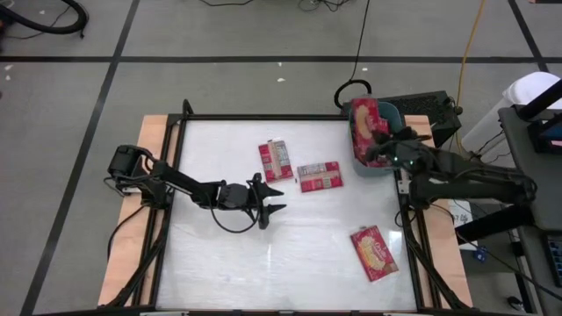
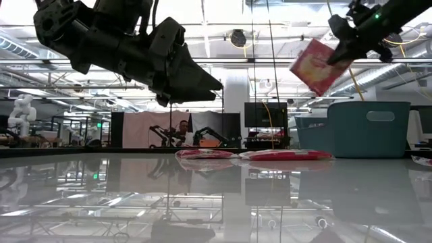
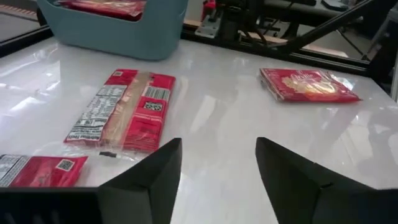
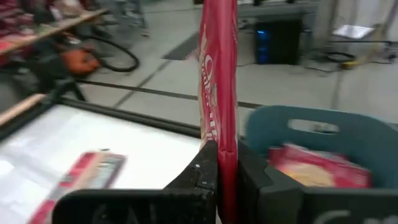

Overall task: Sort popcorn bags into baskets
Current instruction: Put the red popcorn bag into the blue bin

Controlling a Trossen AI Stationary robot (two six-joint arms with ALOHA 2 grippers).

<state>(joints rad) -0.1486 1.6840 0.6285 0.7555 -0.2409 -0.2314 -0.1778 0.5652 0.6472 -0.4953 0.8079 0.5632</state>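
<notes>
High view: right gripper (image 1: 379, 145) pinching popcorn bag (image 1: 364, 120) over teal basket (image 1: 389, 167); advising lowering inside walls before releasing. Left gripper (image 1: 271, 199) hanging spread, empty, near table-centre bags (image 1: 318, 176).

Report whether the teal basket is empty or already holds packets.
Not empty. The teal basket holds at least one popcorn bag, seen in the right wrist view; the right gripper holds another bag above it.
</notes>
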